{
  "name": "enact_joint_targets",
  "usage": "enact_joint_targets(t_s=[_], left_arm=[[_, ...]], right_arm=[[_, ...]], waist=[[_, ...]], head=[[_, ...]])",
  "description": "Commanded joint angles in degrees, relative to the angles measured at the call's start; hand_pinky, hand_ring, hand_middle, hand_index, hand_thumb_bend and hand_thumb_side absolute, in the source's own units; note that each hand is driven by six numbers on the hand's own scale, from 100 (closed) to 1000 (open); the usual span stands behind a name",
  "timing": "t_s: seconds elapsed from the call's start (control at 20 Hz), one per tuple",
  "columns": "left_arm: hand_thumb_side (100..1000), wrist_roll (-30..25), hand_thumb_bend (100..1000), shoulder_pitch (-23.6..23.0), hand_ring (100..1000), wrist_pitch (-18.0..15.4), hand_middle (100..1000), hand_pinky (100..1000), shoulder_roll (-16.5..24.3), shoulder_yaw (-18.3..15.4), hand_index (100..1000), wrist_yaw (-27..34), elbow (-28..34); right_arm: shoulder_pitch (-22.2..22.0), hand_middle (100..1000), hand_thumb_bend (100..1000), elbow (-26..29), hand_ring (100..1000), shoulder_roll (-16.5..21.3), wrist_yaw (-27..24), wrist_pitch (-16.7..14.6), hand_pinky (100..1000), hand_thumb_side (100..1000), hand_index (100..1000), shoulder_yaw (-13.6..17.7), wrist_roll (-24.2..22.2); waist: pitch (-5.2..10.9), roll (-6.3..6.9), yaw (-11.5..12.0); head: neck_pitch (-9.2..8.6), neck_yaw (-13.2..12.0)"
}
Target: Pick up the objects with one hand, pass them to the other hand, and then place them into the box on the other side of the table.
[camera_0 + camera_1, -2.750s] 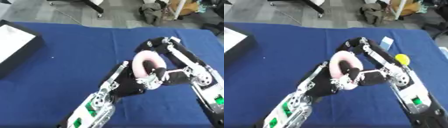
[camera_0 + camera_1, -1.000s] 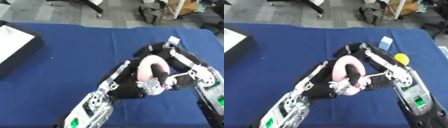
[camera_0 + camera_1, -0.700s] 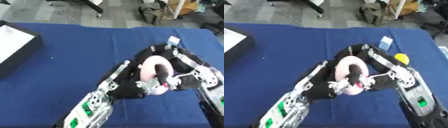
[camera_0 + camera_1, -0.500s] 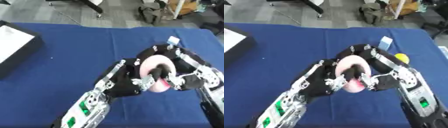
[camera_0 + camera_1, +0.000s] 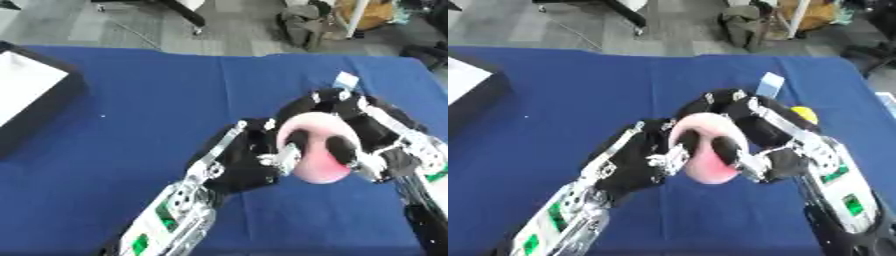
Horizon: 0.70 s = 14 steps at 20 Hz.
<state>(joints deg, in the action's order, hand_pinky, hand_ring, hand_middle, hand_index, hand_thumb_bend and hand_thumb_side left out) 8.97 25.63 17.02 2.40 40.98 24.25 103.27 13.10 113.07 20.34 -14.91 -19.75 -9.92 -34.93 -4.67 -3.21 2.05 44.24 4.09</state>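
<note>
Right hand has opened; both hands' fingers curl round pink ring (image 5: 317, 150); right hand (image 5: 776, 135); box (image 5: 26, 107) far left.

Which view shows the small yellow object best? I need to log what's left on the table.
The right eye view: the yellow object peeks out behind the right hand. In the left eye view it doesn't show.

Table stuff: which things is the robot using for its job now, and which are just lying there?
For the job:
- pink ring, held between both hands
- left hand
- right hand
- box at the table's left edge

Just lying about:
- yellow thing
- small pale block
</note>
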Motion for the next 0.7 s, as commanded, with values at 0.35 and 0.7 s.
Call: enact_joint_targets(t_s=[0.35, 0.7], left_arm=[[199, 0.3, 100, 0.2, 629, 0.0, 554, 633, 0.2, -0.7, 299, 0.1, 0.2], [198, 0.3, 100, 0.3, 630, 0.0, 552, 634, 0.0, -0.6, 300, 0.1, 0.2]], right_arm=[[0.7, 644, 100, 1.5, 783, 0.3, 0.8, -0.1, 780, 524, 660, 1.9, 4.6], [1.1, 638, 100, 1.5, 774, 0.3, 4.4, 0.0, 772, 509, 661, 1.3, 10.1]], waist=[[0.84, 0.09, -0.1], [0.86, 0.06, 0.1]], head=[[-0.12, -0.2], [-0.12, 0.0]])
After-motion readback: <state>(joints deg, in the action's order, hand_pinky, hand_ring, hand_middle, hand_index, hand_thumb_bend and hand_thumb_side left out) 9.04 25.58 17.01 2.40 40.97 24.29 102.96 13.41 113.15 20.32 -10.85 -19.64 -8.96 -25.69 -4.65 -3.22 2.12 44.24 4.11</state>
